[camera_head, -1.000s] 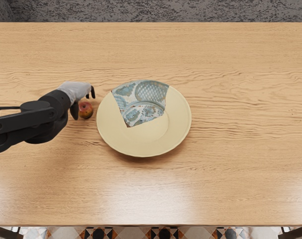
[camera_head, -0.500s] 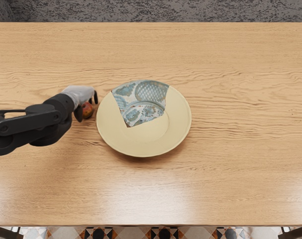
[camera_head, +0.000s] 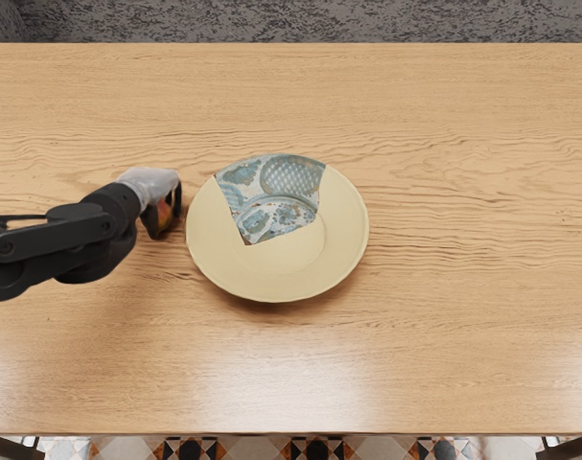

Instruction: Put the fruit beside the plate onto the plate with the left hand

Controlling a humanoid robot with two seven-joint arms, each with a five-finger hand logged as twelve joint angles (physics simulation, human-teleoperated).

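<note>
Wooden table [camera_head: 444, 115], left hand [camera_head: 152, 188], fingers [camera_head: 176, 199] clasped round fruit [camera_head: 164, 215]; plate [camera_head: 340, 235] just beside

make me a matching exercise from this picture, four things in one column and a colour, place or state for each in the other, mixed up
Column one:
1. left hand
2. fruit
3. plate
4. table

Column two:
a. cream, with a blue patterned wedge on its far side
b. light wood grain, under everything else
c. fingers curled around something small, arm coming in from the left
d. mostly hidden, only a bit of red showing, just left of the plate's rim

Pairs: 1-c, 2-d, 3-a, 4-b
</note>
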